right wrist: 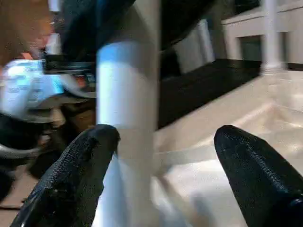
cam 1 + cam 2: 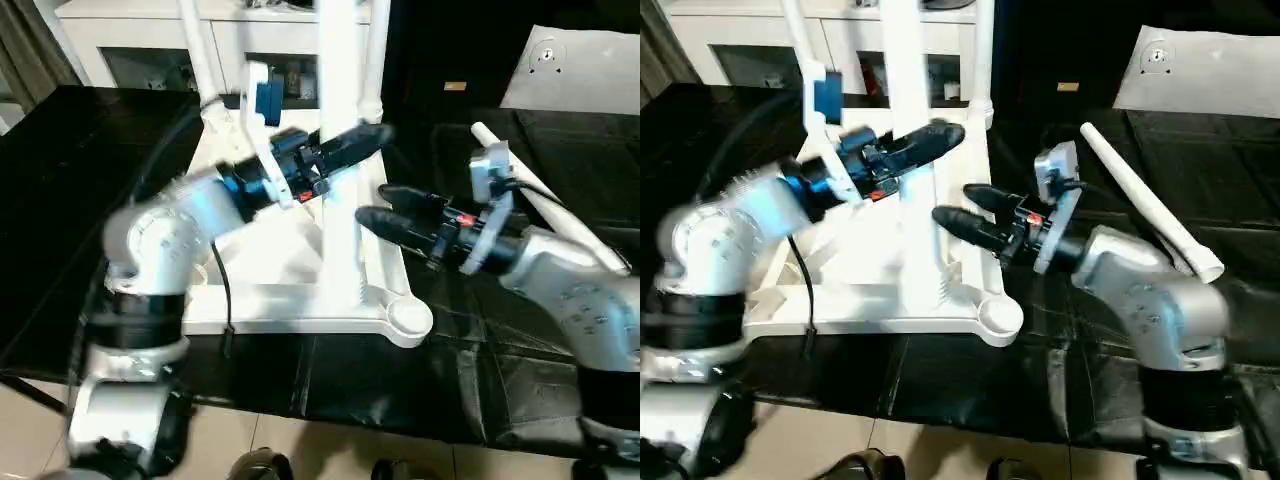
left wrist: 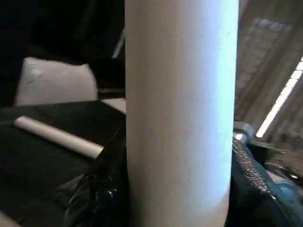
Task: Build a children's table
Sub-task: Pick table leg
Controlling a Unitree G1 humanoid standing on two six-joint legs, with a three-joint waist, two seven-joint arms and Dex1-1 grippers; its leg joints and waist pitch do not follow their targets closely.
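Observation:
The white tabletop (image 2: 290, 322) lies underside up on the black table, with its round near-right corner socket (image 2: 408, 318) open. A white leg (image 2: 340, 70) is held upright above the tabletop near its front rim. My left gripper (image 2: 355, 145) is shut on this leg at mid height; in the left wrist view the leg (image 3: 180, 118) sits between the black fingers (image 3: 102, 189). My right gripper (image 2: 385, 208) stands open just right of the leg, one fingertip (image 1: 102, 137) beside it. Two more legs (image 2: 375, 60) rise at the far corners. A loose leg (image 2: 1145, 205) lies at the right.
A white cabinet with glass doors (image 2: 140, 50) stands behind the table. A flat white board (image 2: 580, 70) lies at the back right. Black covering (image 2: 400, 390) spreads around the tabletop, and pale floor tiles (image 2: 300, 450) show below the table's front edge.

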